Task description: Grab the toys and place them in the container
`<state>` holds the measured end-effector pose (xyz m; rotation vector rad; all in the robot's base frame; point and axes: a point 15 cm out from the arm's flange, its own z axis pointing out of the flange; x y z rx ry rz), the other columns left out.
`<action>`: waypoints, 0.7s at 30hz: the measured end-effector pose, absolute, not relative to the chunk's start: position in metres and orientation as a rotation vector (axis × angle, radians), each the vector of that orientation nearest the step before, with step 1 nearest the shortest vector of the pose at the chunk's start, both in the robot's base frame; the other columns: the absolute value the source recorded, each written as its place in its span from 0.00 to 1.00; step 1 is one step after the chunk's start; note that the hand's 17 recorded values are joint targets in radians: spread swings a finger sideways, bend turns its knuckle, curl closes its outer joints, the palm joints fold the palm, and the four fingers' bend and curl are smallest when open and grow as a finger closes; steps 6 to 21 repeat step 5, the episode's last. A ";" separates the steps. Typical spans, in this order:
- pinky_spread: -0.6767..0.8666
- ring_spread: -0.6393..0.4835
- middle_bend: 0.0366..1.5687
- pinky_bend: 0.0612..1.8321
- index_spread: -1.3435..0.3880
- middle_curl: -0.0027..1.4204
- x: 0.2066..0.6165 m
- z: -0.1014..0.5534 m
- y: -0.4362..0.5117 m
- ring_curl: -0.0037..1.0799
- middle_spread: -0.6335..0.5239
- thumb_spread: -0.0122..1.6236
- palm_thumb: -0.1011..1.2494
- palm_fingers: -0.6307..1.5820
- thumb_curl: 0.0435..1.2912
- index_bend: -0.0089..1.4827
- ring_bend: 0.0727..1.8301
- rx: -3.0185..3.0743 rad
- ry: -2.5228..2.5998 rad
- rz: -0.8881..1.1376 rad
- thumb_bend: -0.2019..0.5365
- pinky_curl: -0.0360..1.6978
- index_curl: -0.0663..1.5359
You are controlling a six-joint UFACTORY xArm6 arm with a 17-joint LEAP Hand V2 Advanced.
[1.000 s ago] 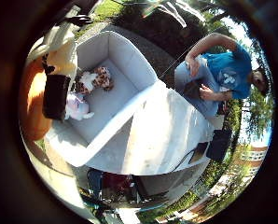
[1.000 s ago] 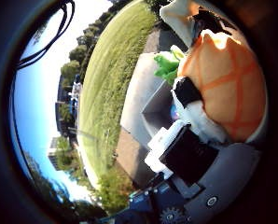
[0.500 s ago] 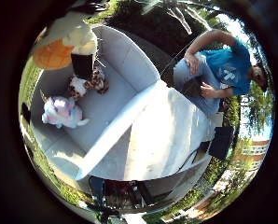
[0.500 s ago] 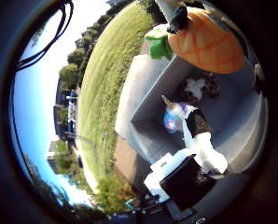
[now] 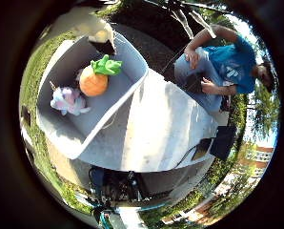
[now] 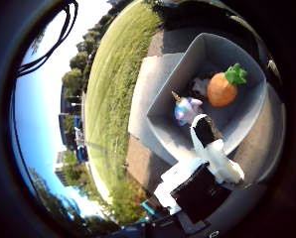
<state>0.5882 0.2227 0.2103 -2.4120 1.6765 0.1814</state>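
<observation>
Toys in the container [image 5: 132, 78], my hand [image 6: 207, 163] above it and holding nothing.

Pineapple toy [image 5: 96, 78] lies on the container's floor, its green crown towards the wall nearest the person; I judge its long axis runs roughly along the container's length. The pale unicorn toy [image 5: 65, 100] lies just beside it, further from that wall, and a third small toy is partly hidden behind the pineapple. My fingers [image 6: 210, 144] reach out fairly straight over the container's rim, relaxed, apart from every toy. The container sits on the worktop [image 5: 166, 129], whose bare part lies between it and the seated person. No toy shows outside the container, so I judge the picking nearly finished.
</observation>
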 end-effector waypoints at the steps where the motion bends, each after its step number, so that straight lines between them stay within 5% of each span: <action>1: 0.76 0.85 0.09 0.38 0.52 0.24 0.589 0.221 0.217 0.27 0.63 0.68 0.62 0.28 0.37 0.12 0.26 -2.400 1.678 0.170 0.24 0.28 0.31; 5: 0.76 0.85 0.08 0.36 0.54 0.23 0.562 0.235 0.210 0.27 0.62 0.69 0.63 0.29 0.36 0.13 0.24 -2.436 1.691 0.236 0.24 0.27 0.29; 21: 0.76 0.85 0.08 0.36 0.54 0.23 0.562 0.235 0.210 0.27 0.62 0.69 0.63 0.29 0.36 0.13 0.24 -2.436 1.691 0.236 0.24 0.27 0.29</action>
